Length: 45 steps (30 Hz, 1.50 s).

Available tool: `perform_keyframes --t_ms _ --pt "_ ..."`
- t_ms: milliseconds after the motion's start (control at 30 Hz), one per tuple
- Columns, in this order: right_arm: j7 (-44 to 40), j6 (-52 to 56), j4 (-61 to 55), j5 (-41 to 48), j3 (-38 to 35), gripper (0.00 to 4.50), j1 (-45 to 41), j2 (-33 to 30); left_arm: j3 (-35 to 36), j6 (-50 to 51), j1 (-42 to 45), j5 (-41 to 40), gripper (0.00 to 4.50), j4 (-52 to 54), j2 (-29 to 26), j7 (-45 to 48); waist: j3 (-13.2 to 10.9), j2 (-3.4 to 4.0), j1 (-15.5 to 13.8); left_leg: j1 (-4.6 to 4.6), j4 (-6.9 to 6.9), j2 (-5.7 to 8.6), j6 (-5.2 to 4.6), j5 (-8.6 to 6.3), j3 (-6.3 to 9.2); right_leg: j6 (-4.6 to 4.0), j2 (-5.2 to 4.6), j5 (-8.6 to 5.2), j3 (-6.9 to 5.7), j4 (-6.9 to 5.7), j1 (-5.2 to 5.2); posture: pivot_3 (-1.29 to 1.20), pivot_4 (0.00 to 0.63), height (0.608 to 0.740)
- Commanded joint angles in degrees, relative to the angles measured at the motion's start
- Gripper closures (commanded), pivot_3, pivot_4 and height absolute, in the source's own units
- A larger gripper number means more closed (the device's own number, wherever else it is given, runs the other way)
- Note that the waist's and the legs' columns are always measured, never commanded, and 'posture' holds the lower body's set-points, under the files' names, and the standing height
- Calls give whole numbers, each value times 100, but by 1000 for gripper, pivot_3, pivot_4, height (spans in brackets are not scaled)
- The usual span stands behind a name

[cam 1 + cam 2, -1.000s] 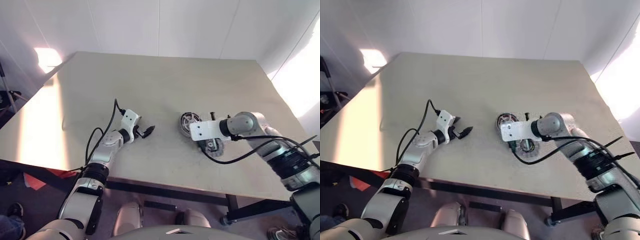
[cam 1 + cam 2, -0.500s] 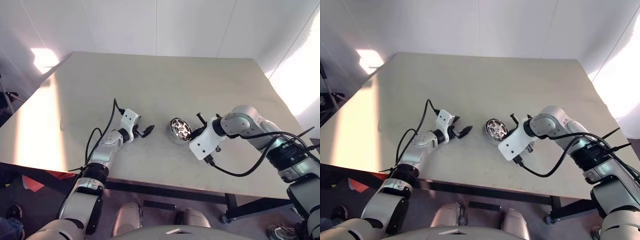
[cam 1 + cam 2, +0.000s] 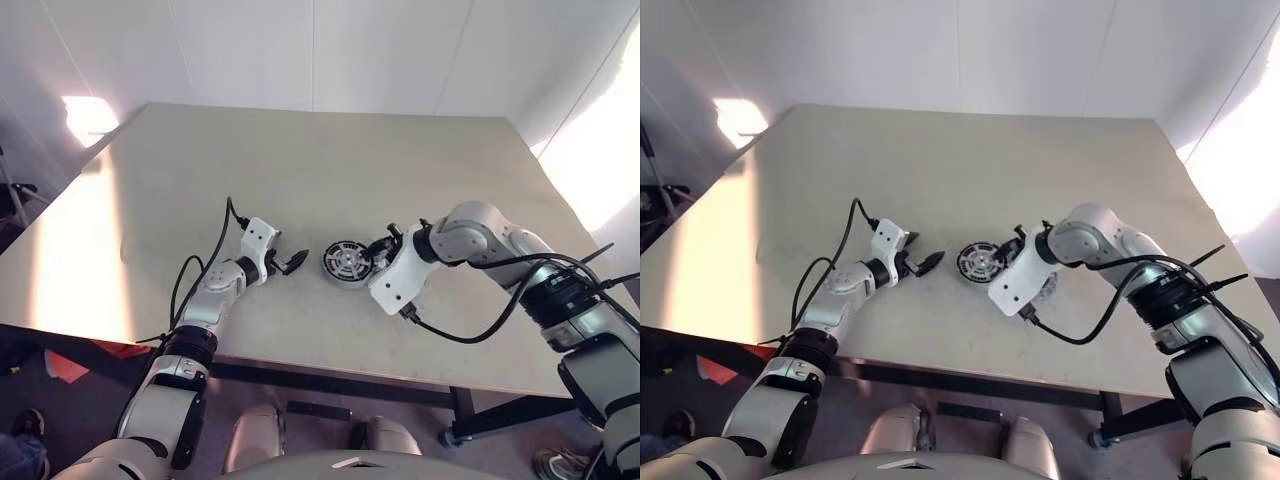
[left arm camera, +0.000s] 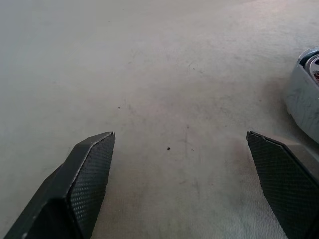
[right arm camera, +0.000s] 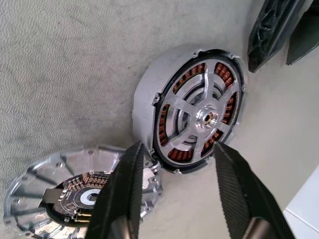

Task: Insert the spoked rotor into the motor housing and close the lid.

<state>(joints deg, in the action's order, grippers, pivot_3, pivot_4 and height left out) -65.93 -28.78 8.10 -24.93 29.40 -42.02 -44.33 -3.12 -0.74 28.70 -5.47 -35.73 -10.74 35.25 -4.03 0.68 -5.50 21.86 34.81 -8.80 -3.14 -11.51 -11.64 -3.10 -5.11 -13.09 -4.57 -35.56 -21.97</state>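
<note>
In the head views, the left gripper point(image 3: 293, 262) is lying low over the table point(image 3: 300, 160) with its fingers spread wide and nothing between them, while the motor housing point(image 3: 326, 263) is sitting on the table just beyond its fingertips, between the two hands. The right gripper point(image 3: 383, 245) is pointing steeply down right beside the housing's right side. In the left wrist view, both left fingers point(image 4: 89, 174) are standing far apart over bare tabletop, and the housing's grey outer wall is showing just outside one fingertip. In the right wrist view, the right fingers point(image 5: 124, 189) are standing apart, released, straddling the housing's near rim; whether either pad is touching that rim cannot be told. The spoked rotor point(image 5: 199, 112) is sitting inside the housing, ringed by the copper windings, directly ahead of the right fingertips. The lid point(image 5: 30, 199) is lying uncovered on the table just beside the housing, next to one right finger.
</note>
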Motion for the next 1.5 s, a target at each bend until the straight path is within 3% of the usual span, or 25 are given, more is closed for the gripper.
perform_keyframes --t_ms 33,100,233,333,400,467,533,667,767,867,1100,1267,1500 --pt "-240 575 -684 764 -572 784 -105 -80 39 -22 16 -19 0 105 -7 -26 0 0 -2 -1 0 -1 0 0 0 0 0 0 0 -2 0 0 0 740" --pt "-293 1164 -880 1176 -849 113 -42 -38 34 -23 14 -19 0 105 12 -28 0 0 -3 -1 0 -1 0 1 0 0 0 0 0 -3 1 0 0 740" --pt "427 3386 -1037 1574 -1775 52 291 301 31 -25 15 -20 0 95 48 -29 1 -4 -7 -4 5 -1 -1 0 1 0 0 0 0 -2 7 0 0 740" --pt "1061 6084 -1608 2209 -2805 52 634 829 15 -18 2 -14 0 78 43 23 2 -1 -26 -7 6 -1 0 1 1 -1 0 0 0 -5 10 0 0 740" --pt "937 8202 -2210 2905 -3497 52 986 846 -16 -19 43 4 0 1 30 106 2 1 -66 -5 6 0 0 1 1 -1 0 0 0 -8 5 0 0 740" --pt "561 10790 -2664 3983 -4672 52 1205 1079 -90 -42 135 37 0 -114 36 242 3 2 -158 -4 4 0 -3 2 2 -1 0 -1 0 -5 7 0 0 740" --pt "662 12002 -2718 4850 -5637 52 1425 1489 -136 -63 235 57 0 -238 60 317 9 10 -181 -8 1 0 -5 3 0 -1 0 -1 1 -2 6 0 0 740" --pt "1793 12128 -2459 6254 -6465 52 1773 1895 -196 -118 336 84 0 -377 111 408 17 29 -207 -23 -5 0 18 10 -1 1 0 -2 1 -2 12 0 0 740" --pt "2956 12128 -2176 7851 -6907 52 2607 2099 -226 -137 386 92 0 -416 144 459 18 28 -289 -38 -16 1 31 17 -1 44 -1 -26 0 7 28 0 0 740" --pt "4102 12128 -1984 8775 -6882 52 3462 2210 -232 -146 369 104 0 -409 123 500 22 36 -337 -113 -81 8 36 18 -1 52 0 -30 -12 93 110 0 0 740" --pt "5774 12128 -2030 10529 -6706 52 4163 2090 -227 -119 290 113 0 -322 50 557 40 64 -320 -89 -134 32 50 25 -2 72 -14 -39 -6 101 79 0 0 740" --pt "6686 11722 -1684 10963 -6458 52 3810 2172 -215 -96 272 129 0 -296 46 546 45 71 -313 -95 -164 36 63 34 -1 75 -13 -42 -6 106 74 0 0 740" --pt "7447 10747 -1294 10588 -6173 52 3153 2368 -173 -69 265 124 0 -215 -21 521 45 71 -303 -88 -165 38 68 37 -1 74 -14 -42 -6 106 69 0 0 740"
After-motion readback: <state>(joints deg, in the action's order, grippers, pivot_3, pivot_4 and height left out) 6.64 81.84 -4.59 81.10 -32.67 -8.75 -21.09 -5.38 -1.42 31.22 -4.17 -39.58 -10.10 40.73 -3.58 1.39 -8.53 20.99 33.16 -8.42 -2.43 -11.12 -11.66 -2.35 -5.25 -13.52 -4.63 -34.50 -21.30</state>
